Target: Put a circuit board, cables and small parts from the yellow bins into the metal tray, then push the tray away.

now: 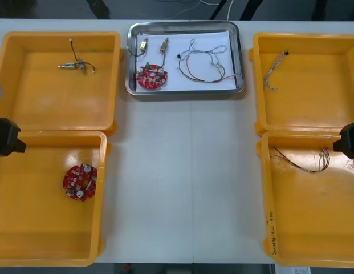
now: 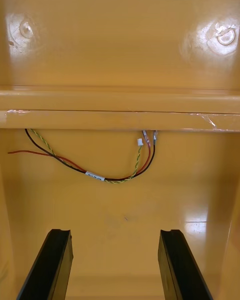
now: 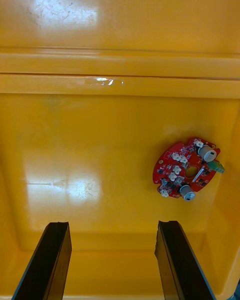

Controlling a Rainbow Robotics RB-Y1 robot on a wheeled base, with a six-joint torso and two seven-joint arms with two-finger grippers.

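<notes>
The metal tray (image 1: 184, 90) sits at the table's far middle, white inside. It holds a round red circuit board (image 1: 151, 77), two small metal parts (image 1: 154, 45) and a red and yellow cable (image 1: 206, 64). A second red circuit board (image 1: 80, 181) (image 3: 186, 175) lies in the near left yellow bin (image 1: 48, 255), beyond my left gripper (image 3: 112, 260), which is open over that bin. My right gripper (image 2: 115, 265) is open over the near right bin (image 1: 310, 254). A red and yellow cable (image 1: 305, 162) (image 2: 95, 172) lies ahead of its fingers.
The far left bin (image 1: 57, 117) holds small metal parts (image 1: 75, 66) with a black cable. The far right bin (image 1: 305, 120) holds a thin cable (image 1: 273, 71). Both arms (image 1: 5, 137) (image 1: 349, 140) are at the table's outer edges. Bare table lies between the bins.
</notes>
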